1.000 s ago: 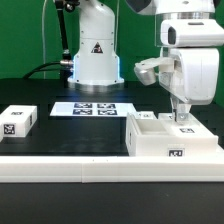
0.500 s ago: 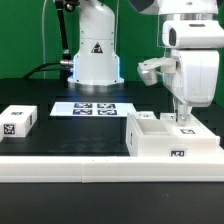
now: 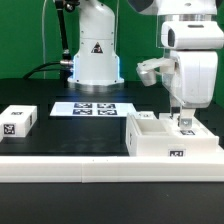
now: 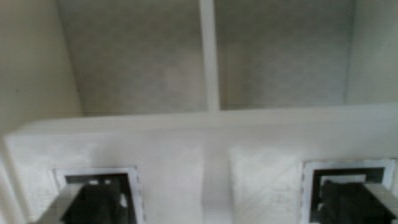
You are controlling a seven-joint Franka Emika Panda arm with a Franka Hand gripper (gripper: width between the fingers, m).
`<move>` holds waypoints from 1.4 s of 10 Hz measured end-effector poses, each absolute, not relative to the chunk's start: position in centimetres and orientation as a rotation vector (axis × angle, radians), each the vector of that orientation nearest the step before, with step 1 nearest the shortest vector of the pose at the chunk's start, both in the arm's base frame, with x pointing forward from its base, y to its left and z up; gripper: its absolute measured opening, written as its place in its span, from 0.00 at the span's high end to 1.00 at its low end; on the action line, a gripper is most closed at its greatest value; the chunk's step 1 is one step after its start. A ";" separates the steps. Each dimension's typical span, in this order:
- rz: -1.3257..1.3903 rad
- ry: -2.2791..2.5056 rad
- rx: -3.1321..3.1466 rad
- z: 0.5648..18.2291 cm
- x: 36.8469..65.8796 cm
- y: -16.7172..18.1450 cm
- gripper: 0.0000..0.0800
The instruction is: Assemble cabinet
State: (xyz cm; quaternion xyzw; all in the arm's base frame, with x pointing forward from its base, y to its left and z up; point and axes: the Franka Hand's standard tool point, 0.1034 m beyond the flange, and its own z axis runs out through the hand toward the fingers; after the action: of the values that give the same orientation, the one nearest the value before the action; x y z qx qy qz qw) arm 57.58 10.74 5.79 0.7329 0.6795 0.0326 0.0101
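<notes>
Straddling a white wall of the cabinet [image 3: 160, 145], which sits on the near side at the exterior view's right, the gripper [image 3: 181, 116] has its fingers spread wide and holds nothing. Best, I judge, to lift clear of that wall before closing, so the squeeze doesn't skew it.

My cabinet [image 3: 160, 148], a large white open-topped box with inner compartments and a small black-and-white tag on its front, sits upright at the exterior view's right.
</notes>
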 end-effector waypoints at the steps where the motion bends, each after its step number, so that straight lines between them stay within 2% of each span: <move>1: 0.102 2.121 2.288 5.8 57.6 10.7 0.10; 2: 0.102 2.121 2.288 5.8 57.6 10.7 0.10; 3: 0.102 2.121 2.288 5.8 57.6 10.7 0.02; 5: 0.103 2.117 2.290 5.9 57.5 10.7 0.00; 6: 0.101 2.111 2.290 6.8 57.2 10.7 0.00; 10: 0.071 2.090 2.294 9.7 53.5 10.6 0.00; 12: 0.035 2.089 2.302 10.0 50.2 10.5 0.00; 14: 0.026 2.091 2.302 9.9 49.4 10.3 0.00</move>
State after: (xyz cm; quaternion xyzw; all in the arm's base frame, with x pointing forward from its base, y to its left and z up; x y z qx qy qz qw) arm 49.43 10.31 9.92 0.7401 0.6722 0.0085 0.0157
